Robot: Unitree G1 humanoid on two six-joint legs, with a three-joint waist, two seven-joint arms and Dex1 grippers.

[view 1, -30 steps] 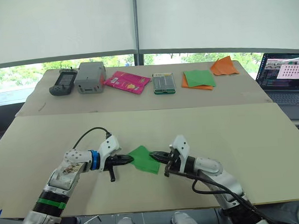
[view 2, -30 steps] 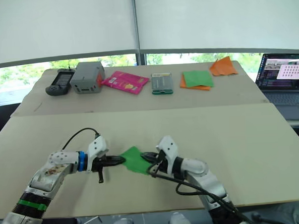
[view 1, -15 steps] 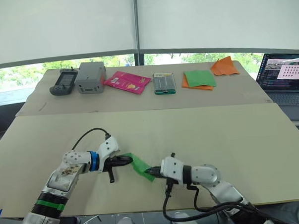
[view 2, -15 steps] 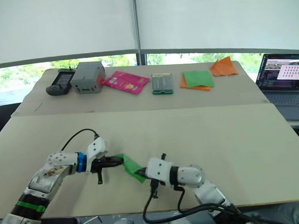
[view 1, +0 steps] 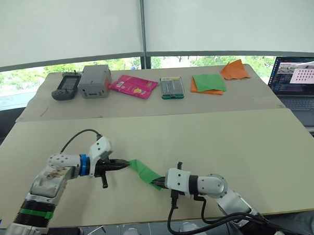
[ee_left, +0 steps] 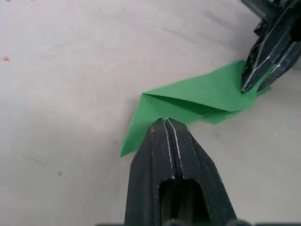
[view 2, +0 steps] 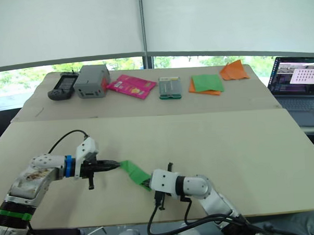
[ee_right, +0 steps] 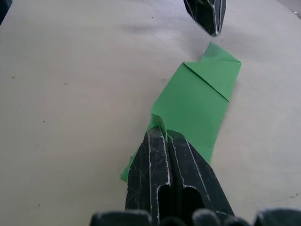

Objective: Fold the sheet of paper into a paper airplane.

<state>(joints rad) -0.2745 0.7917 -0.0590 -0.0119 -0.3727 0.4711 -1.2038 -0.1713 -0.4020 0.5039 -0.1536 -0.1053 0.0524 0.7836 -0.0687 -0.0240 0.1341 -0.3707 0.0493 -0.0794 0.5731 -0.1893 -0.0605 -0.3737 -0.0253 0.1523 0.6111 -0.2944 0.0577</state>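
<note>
Both grippers sit low over the near table (view 1: 241, 140), one at each end of the sheet of paper (view 1: 143, 170). We note the left gripper (view 1: 125, 163) at the sheet's left end; in the left wrist view its two black fingers are pressed together with no gap, their tips at the paper's near edge. Whether paper is actually caught between those tips we cannot tell. The right gripper (view 1: 159, 181) is at the sheet's right, nearer end; in the right wrist view its fingers are likewise pressed together, and a small ridge of green paper rises right at their tips, so we record it as pinching that end of the sheet.

The sheet itself lies as a narrow folded strip running diagonally between the two grippers, on the front half of the near table. Layered flaps and sharp creases are visible, including a triangular fold at the end toward the left gripper.

On the far table (view 1: 250, 98) we observe, left to right, a dark handheld device (view 1: 66, 86), a grey box (view 1: 94, 81), a pink packet (view 1: 134, 86), a small green-edged case (view 1: 172, 87), a green sheet on orange paper (view 1: 208, 83) and a crumpled orange paper (view 1: 235, 70). A laptop (view 1: 300, 82) stands open at the far right.
</note>
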